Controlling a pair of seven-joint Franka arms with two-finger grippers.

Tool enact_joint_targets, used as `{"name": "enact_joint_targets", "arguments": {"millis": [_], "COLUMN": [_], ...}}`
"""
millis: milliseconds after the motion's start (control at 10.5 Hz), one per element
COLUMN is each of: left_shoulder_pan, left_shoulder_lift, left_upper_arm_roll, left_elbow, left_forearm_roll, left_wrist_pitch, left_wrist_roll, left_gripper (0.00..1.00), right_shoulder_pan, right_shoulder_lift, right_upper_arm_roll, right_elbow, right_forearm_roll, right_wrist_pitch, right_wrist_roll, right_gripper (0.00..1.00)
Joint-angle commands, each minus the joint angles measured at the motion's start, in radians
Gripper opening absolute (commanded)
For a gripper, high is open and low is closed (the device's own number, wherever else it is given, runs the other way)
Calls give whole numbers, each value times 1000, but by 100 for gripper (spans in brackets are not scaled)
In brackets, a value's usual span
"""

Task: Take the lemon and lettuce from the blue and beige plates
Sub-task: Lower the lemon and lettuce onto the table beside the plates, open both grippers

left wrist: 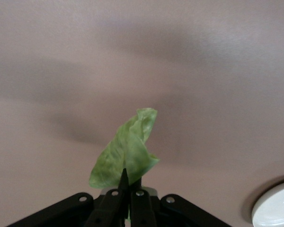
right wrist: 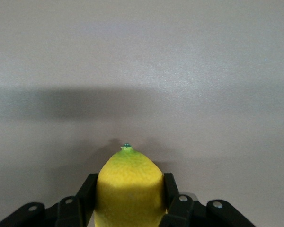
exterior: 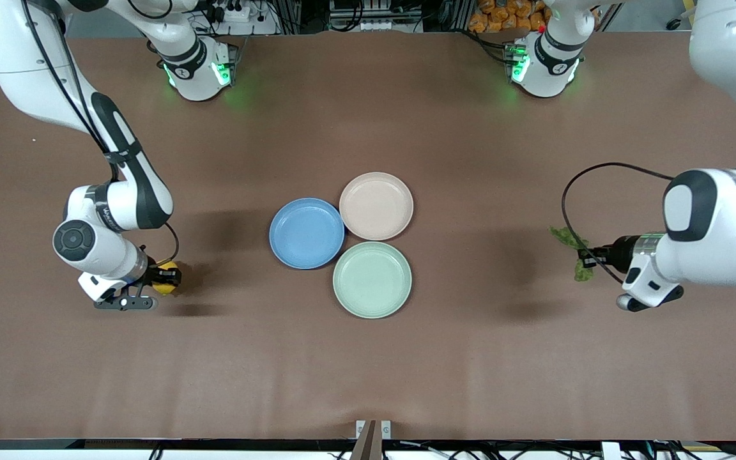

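Observation:
My right gripper (exterior: 168, 276) is shut on the yellow lemon (exterior: 165, 285), over the bare table toward the right arm's end. In the right wrist view the lemon (right wrist: 128, 189) fills the gap between the two black fingers (right wrist: 89, 194). My left gripper (exterior: 588, 258) is shut on the green lettuce (exterior: 574, 249), over the table toward the left arm's end. The leaf (left wrist: 128, 149) sticks out past the closed fingertips (left wrist: 124, 178) in the left wrist view. The blue plate (exterior: 306, 232) and the beige plate (exterior: 376, 206) sit empty at the table's middle, touching each other.
A pale mint-green plate (exterior: 372, 279) lies nearer the front camera, touching the other two; the beige plate's rim shows in the left wrist view. The brown table (exterior: 470, 358) spreads around both grippers.

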Motion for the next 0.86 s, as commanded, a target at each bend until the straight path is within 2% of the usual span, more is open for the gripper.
{"name": "enact_joint_targets", "arguments": {"millis": [0,96,191,287,382,478,574,669,765], "left_shoulder_pan": [-2,-2,-3,-3,-2,0,-2,-5,-9], "left_shoulder_lift": [46,68,92,109,114,119,125,123,113], "left_upper_arm_roll": [-6,-7,-7,-7,-7,-7,-6,-7,-6], "left_elbow": [4,4,5,5,5,4,4,5,10], "left_forearm_roll": [15,15,15,15,15,15,16,22,24], "left_wrist_pitch": [20,22,23,25,28,37,40,42,40], "left_wrist_roll": [-15,-17,-17,-17,-17,-15,-14,-15,-14], "left_gripper": [2,3,3,5,23,25,53,100,100], "right_shoulder_pan": [-17,-21,-23,-24,-27,-27,-26,-26,-23], "right_shoulder_lift": [-6,-10,-27,-58,-95,-131,-167,-191,-216], "right_upper_arm_roll": [7,8,8,8,8,10,10,10,11], "right_elbow": [11,14,14,19,25,30,40,57,65], "right_forearm_roll": [-18,-16,-16,-16,-16,-9,-7,-4,-4], "right_wrist_pitch": [2,-1,-2,-2,-19,-66,-109,-166,-203], "right_wrist_roll": [4,3,3,3,-2,0,-2,-3,-2], "right_gripper": [46,63,100,100,100,100,100,100,100]}}
